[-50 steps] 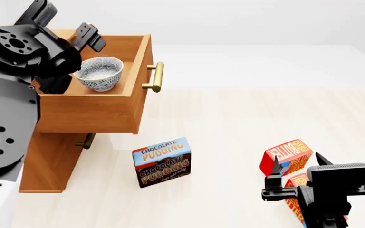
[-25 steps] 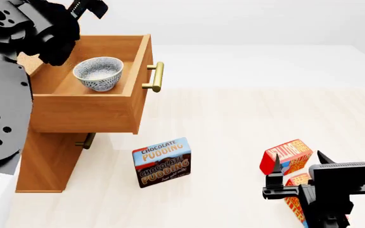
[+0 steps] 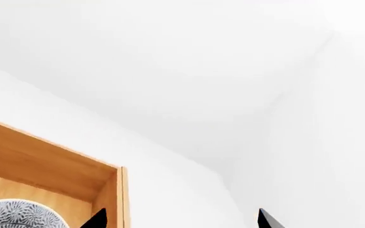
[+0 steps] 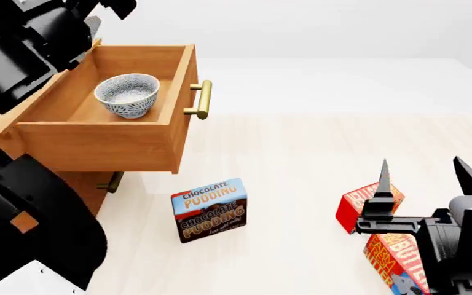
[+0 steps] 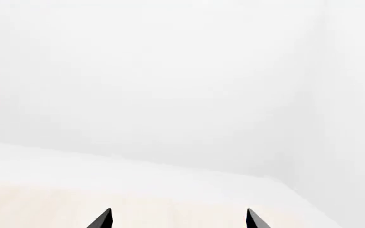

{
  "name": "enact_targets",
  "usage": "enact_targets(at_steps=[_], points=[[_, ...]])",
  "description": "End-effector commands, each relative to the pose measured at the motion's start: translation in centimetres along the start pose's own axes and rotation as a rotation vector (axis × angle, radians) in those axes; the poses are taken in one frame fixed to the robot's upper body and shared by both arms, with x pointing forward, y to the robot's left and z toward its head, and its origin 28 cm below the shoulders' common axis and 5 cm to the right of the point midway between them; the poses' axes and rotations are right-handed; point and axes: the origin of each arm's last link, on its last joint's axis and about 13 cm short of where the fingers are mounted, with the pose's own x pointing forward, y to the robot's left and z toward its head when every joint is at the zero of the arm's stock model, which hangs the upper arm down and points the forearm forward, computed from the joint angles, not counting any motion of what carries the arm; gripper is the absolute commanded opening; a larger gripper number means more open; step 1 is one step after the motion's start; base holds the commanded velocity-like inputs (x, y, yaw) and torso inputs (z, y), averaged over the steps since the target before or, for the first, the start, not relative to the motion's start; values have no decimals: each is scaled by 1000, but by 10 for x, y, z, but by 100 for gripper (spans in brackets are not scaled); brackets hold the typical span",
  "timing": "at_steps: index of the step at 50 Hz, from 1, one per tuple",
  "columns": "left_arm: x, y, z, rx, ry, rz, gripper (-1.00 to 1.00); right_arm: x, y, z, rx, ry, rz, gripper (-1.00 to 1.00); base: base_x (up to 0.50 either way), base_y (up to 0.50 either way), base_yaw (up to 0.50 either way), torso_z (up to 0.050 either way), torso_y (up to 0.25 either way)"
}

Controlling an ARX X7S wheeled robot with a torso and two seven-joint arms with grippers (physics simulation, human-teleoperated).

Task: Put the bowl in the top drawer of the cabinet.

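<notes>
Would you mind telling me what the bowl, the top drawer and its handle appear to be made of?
The bowl looks glazed ceramic or speckled metal: grey-white mottling with a slight sheen, so it is hard to say which. The top drawer looks like light brown wood, with faint grain and a matte finish. Its handle looks like polished brass: yellow-gold with bright highlights.

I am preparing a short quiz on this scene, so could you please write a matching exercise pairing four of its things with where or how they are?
Things:
1. bowl
2. top drawer
3. pudding box
4. right gripper

Places or states:
A. standing on the floor in front of the cabinet
B. pulled out, brass handle facing right in the head view
C. open and empty, above the red boxes
D. upright inside the drawer

Pairs: 1-D, 2-B, 3-A, 4-C
</notes>
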Motion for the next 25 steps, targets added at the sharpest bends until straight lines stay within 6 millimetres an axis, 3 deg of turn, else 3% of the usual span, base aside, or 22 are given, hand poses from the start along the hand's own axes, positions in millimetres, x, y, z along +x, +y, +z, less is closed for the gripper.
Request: enact_targets(at_steps=[1,12,25], points=[[-49,0,-38,135,54,-169,100,-14,-3,38,-27,-162,-62,100,0,0,0,0,0],[-82,10,-72,247,-9,-188,100,-36,-3,57,-3,-255,-81,100,0,0,0,0,0],[-118,16,-100,303,-128,-178,100,-49,1,57,21,-344,-72,100,0,0,0,0,0]])
